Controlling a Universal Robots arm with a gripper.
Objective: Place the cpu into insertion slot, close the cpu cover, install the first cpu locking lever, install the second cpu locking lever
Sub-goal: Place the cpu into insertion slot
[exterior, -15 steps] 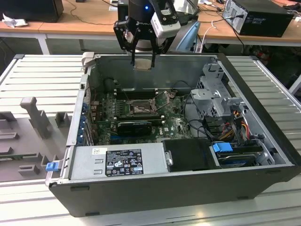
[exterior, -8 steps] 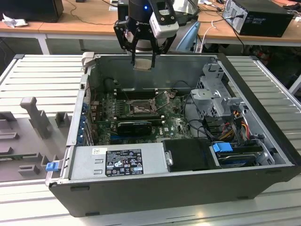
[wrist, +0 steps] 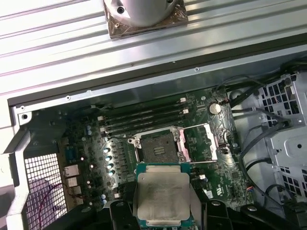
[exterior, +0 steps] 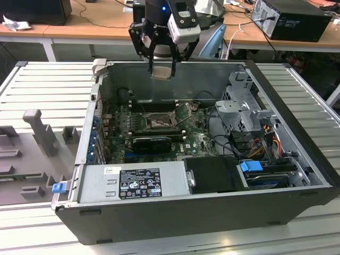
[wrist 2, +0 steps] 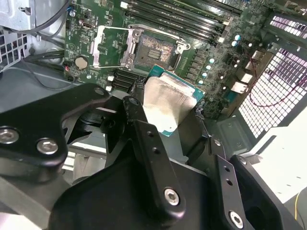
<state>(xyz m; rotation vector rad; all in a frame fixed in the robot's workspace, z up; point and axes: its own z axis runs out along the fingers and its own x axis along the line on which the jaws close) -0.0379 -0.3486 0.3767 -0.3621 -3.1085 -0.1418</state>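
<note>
cpu [wrist: 162, 195] clamped by two opposite edges in the clenched pincer [exterior: 161, 68], hanging above the open computer case [exterior: 212, 215] and well apart from the insertion slot [wrist: 158, 146]. Slot sits uncovered on the green motherboard [wrist: 225, 167], with cpu cover [wrist: 202, 141] flipped open just beside it.

Clear way down, crowded sides
Above the insertion slot [wrist: 158, 146] I see open room for my gripper [exterior: 161, 73] with the cpu [wrist: 162, 194]; the cpu cover [wrist: 204, 141] is folded aside, memory slots [wrist: 144, 115] and the black expansion card [exterior: 151, 142] flank it.
</note>
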